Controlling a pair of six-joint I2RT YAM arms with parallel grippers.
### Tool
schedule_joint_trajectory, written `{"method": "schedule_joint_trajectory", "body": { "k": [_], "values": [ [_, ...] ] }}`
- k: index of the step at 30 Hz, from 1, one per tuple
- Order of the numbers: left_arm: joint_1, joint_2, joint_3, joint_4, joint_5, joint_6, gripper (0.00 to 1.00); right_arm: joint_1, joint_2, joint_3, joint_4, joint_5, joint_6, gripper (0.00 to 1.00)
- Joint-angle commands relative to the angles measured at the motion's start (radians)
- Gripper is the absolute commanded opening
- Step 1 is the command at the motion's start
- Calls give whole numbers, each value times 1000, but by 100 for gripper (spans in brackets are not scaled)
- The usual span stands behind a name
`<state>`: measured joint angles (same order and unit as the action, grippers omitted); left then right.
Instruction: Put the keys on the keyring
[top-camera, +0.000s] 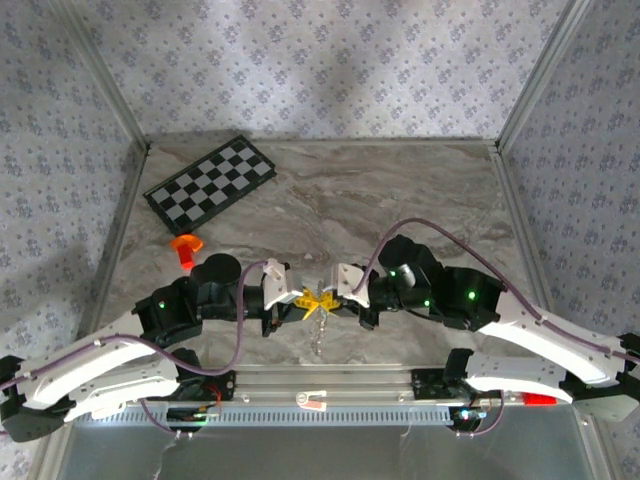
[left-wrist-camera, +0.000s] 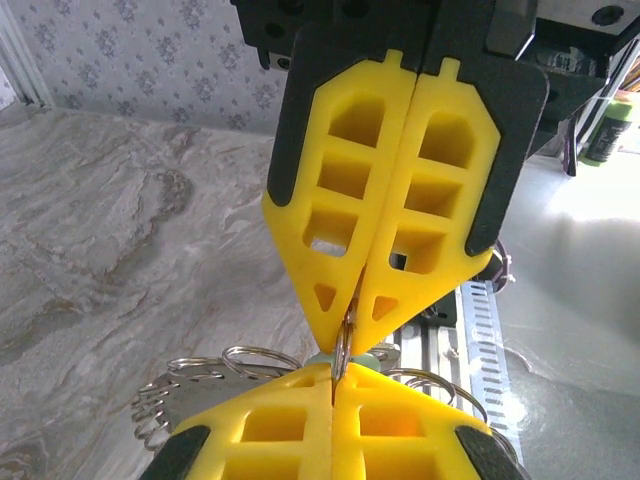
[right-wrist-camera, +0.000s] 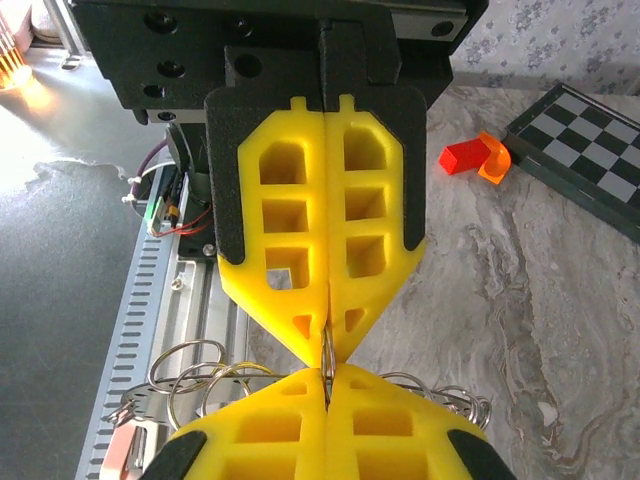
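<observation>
"Yellow tips on the left gripper (top-camera: 308, 301) and right gripper (top-camera: 331, 297), black behind. The keyring (left-wrist-camera: 170, 395) is silvery."

"Table (top-camera: 420, 200) is grey marble, veined. Upper left, a black-and-white checkerboard (top-camera: 210, 183) — below it an orange piece (top-camera: 186, 247). Walls (top-camera: 320, 60) pale grey, flowered."

Lab booth: wallpapered panels (top-camera: 320, 60) on aluminium frame (top-camera: 108, 85).
</observation>
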<state>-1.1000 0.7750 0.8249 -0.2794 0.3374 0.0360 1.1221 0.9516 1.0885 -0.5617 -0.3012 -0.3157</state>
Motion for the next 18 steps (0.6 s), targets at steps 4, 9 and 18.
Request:
{"method": "schedule_joint_trajectory", "body": {
  "k": [4, 9, 18],
  "values": [
    [0, -34, -28, 126, 13, -29, 0, 18, -37, -45, 115, -32, -6, 18],
    [0, -55, -36, 155, 34, -27, 0, -1, -76, -108, 225, -51, 60, 23],
    [0, -95, -58, 193, 58, -30, 0, -47, -120, -158, 305, -120, 136, 24]
  ]
}}
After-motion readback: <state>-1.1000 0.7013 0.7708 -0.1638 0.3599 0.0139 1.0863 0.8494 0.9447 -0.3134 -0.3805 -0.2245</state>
